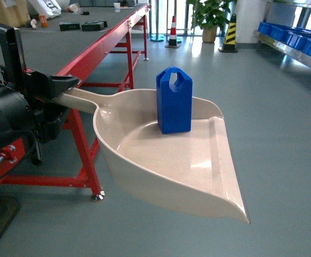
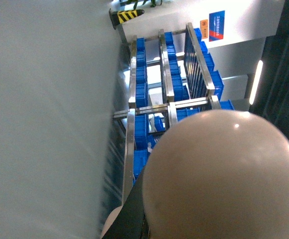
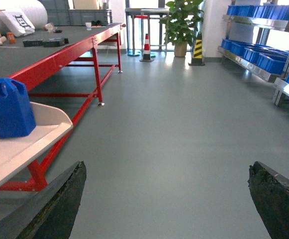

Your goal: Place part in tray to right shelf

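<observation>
One smooth grey floor [image 1: 273, 107] is filling the head view, with a red-framed bench [image 1: 99, 48] running back on the left and a steel shelf [image 1: 300, 51] of blue crates [image 1: 297, 37] sitting far right. The left gripper [image 1: 59, 88] is clamping the handle of the glossy beige scoop [image 1: 144, 155], whose long axis is slanting from the handle at left down to the flat lip at lower right. The blue block [image 1: 174, 101] is standing upright inside, its handle hole on top.

The left wrist view is showing the scoop's rounded back [image 2: 219, 179] and, beyond it, the steel rack [image 2: 166, 107] holding crates [image 2: 142, 74].

The right wrist view is showing the block [image 3: 9, 108] on the scoop [image 3: 35, 142] at left, and the right gripper [image 3: 166, 199] spread wide, its dark rough fingers [image 3: 59, 204] gripping nothing above bare floor [image 3: 184, 124].
</observation>
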